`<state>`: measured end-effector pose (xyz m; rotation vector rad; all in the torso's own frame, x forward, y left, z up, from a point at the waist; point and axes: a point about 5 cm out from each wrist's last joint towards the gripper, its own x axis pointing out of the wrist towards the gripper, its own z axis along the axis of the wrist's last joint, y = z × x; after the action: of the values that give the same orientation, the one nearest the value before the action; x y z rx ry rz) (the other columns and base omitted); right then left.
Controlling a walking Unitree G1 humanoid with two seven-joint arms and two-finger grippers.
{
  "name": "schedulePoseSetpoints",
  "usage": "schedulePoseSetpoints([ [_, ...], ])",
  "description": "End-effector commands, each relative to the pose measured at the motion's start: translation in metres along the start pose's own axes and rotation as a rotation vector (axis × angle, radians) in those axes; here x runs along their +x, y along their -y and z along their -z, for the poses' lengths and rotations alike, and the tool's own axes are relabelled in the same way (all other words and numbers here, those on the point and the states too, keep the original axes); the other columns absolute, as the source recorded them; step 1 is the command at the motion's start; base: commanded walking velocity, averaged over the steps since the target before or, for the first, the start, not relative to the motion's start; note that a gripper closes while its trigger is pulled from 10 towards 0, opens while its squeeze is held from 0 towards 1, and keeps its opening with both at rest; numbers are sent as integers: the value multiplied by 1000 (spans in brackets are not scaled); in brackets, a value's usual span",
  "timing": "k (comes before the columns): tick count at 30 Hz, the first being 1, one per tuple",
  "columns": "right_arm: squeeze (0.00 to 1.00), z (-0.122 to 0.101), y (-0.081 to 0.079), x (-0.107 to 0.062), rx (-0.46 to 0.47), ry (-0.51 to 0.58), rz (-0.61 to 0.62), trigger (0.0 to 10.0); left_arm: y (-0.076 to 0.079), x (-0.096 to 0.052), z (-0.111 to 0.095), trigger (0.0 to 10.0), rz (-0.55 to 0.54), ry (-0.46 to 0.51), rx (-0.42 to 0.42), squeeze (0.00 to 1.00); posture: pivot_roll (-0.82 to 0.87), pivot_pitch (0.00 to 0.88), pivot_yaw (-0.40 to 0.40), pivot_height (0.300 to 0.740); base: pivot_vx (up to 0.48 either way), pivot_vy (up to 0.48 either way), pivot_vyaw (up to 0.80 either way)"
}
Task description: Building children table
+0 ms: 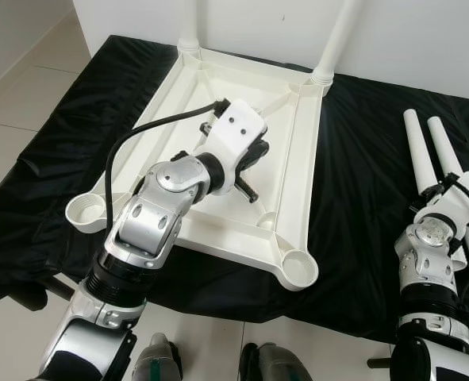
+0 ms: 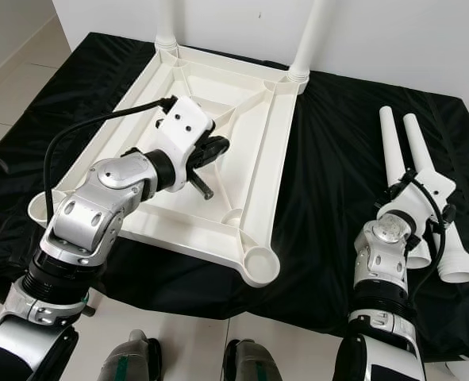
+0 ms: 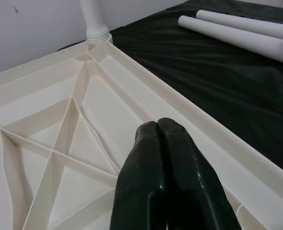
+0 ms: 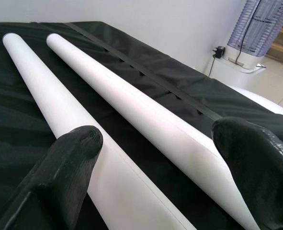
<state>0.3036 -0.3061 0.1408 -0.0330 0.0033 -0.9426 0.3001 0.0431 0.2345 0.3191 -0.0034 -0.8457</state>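
White tabletop (image 1: 294, 159) lies upside down, centre frame, on black cloth (image 1: 361, 198). Left gripper (image 3: 160, 132), jaws pressed together, hovers above it. Right gripper (image 4: 155, 139), jaws spread, straddles two legs (image 4: 131, 110) at right.

The left arm bends at the elbow and reaches forward and inward, its left claw (image 3: 163, 158) with both black fingers pressed together. The right arm is held low at the robot's right side, its right claw (image 4: 158, 158) pointing forward with fingers spread wide apart.
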Motion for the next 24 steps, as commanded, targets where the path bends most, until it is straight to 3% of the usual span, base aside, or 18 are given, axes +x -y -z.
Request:
schedulePoseSetpoints([
  [1,0,17,7,-1,-12,-82,17,10000,4,-1,-2,10000,17,-5,11,0,15,77,-66,740,0,0,0],
  [14,0,26,4,-5,24,-173,-14,10000,3,-1,-5,10000,10,-10,19,0,14,83,-63,740,0,0,0],
  [24,0,36,-17,-17,99,-291,-226,10000,4,0,-8,10000,6,-6,23,0,9,86,-64,740,0,0,0],
])
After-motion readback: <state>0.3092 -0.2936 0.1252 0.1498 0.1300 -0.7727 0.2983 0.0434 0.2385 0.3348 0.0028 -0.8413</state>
